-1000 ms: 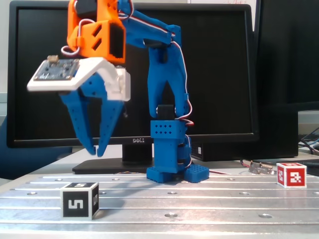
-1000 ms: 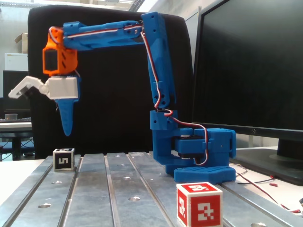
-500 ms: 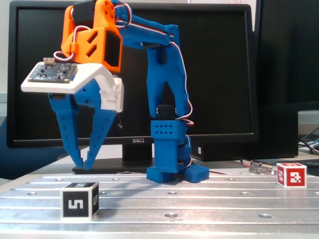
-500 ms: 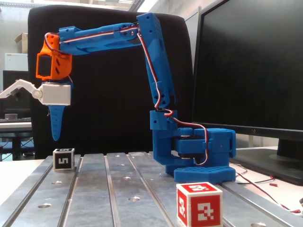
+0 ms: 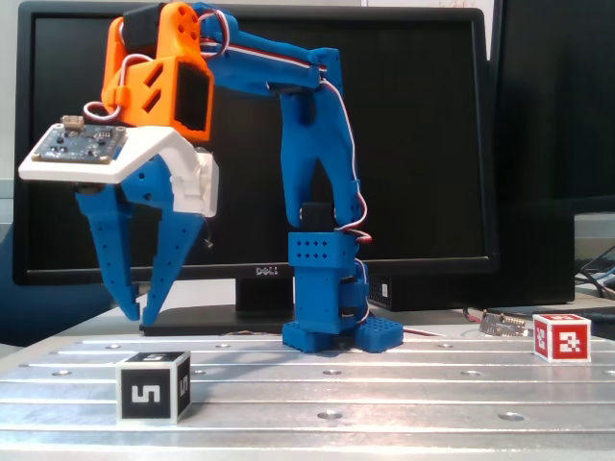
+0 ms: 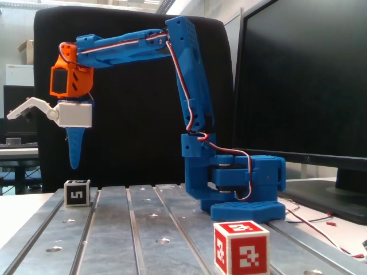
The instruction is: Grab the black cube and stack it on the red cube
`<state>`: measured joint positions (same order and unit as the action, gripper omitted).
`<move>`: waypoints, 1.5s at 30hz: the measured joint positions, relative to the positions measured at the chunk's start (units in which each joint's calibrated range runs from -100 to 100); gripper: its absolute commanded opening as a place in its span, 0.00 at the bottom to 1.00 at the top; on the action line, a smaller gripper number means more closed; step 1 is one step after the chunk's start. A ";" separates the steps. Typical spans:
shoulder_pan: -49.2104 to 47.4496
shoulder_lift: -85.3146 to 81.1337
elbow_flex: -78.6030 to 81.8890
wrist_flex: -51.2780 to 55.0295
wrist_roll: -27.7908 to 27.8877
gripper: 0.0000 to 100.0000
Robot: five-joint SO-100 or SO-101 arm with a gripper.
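The gripper [image 5: 137,312] is hanging in the air with its two blue fingers [image 5: 106,245] pointing down, their tips closed together and holding nothing. In a fixed view the fingers are overlapping into a single blue spike [image 6: 75,150]. The black cube [image 5: 153,386] is sitting square and upright on the grooved metal plate [image 5: 384,384], near its front left corner in a fixed view, below and slightly forward of the fingertips, clearly apart from them. One "5" face is facing the camera. The red cube [image 5: 562,337] is resting near the plate's right edge, well apart; its lower edge is cut off in a fixed view [image 6: 241,248].
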<state>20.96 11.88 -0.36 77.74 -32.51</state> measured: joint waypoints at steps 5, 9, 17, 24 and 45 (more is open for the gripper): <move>-0.30 0.00 1.36 -0.09 0.00 0.01; -0.30 -0.42 4.35 -1.55 0.00 0.01; -2.15 -6.85 14.04 -8.34 -1.31 0.01; -3.26 -7.70 15.31 -7.65 -2.57 0.01; -4.22 -8.03 15.31 -5.84 -2.31 0.24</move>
<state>16.74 3.85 14.95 71.90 -34.82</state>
